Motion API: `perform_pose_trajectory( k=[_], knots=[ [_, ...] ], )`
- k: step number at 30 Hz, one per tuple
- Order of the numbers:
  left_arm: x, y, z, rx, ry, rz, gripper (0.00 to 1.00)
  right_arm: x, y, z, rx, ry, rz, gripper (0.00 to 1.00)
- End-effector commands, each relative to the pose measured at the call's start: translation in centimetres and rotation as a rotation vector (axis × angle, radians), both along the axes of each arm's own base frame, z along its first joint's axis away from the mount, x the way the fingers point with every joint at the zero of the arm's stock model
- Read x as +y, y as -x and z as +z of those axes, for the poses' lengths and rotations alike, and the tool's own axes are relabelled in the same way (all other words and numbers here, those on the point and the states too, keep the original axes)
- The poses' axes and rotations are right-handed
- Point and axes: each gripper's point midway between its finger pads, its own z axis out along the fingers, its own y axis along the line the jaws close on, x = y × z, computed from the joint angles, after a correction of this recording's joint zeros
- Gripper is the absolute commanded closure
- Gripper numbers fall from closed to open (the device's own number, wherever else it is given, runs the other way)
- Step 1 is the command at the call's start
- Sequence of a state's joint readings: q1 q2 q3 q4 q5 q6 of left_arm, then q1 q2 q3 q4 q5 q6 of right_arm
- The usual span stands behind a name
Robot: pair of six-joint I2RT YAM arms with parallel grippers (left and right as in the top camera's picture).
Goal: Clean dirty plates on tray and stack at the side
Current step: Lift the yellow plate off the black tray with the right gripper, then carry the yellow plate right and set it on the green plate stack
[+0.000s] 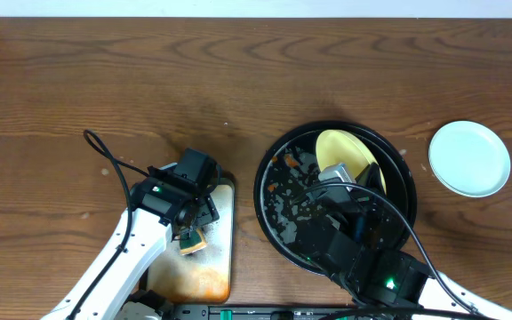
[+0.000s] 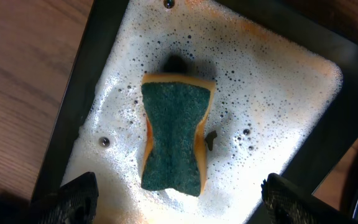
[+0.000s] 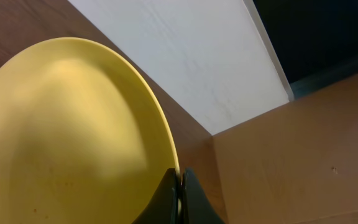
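A pale yellow plate (image 1: 343, 149) stands tilted over the far side of the round black tray (image 1: 261, 191), lifted by its rim. My right gripper (image 1: 338, 175) is shut on that rim; in the right wrist view the plate (image 3: 67, 137) fills the left and the gripper (image 3: 180, 186) pinches its edge. One pale mint-blue plate (image 1: 469, 158) lies flat on the table right of the tray. My left gripper (image 1: 190, 226) hangs open just above a green-topped sponge (image 1: 193, 242). In the left wrist view the sponge (image 2: 174, 134) lies in foam ahead of the open gripper (image 2: 179, 202), which does not touch it.
The sponge rests in a rectangular metal tray (image 1: 213, 280) with soapy, orange-stained water, left of the black tray. White flecks and orange specks cover the black tray's floor (image 1: 284, 209). A black cable (image 1: 114, 160) loops by the left arm. Bare wooden table spreads behind.
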State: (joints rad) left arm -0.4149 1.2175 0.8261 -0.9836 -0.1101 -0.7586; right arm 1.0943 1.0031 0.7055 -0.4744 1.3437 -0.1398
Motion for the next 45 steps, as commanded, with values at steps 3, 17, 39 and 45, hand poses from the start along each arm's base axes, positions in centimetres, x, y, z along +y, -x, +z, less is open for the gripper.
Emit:
perform_pose_trajectory(
  k=[3,17,39,45],
  knots=[
    [0.2,0.0,0.0,-0.002,-0.005,0.000,0.15,-0.8,-0.1,1.1,-0.040,-0.028,-0.044,0.99],
    [0.2,0.0,0.0,-0.002,-0.005,0.000,0.15,-2.6,-2.3,-1.4,0.021,-0.315,-0.107,0.99],
    [0.2,0.1,0.0,-0.002,-0.005,0.000,0.14,-22.9,-2.0,-9.0,0.087,-1.281,-0.730,0.99],
    [0.2,0.0,0.0,-0.002,-0.005,0.000,0.15,-28.4,-1.2,-10.5,-0.038,-1.435,-0.882,0.99]
  ],
)
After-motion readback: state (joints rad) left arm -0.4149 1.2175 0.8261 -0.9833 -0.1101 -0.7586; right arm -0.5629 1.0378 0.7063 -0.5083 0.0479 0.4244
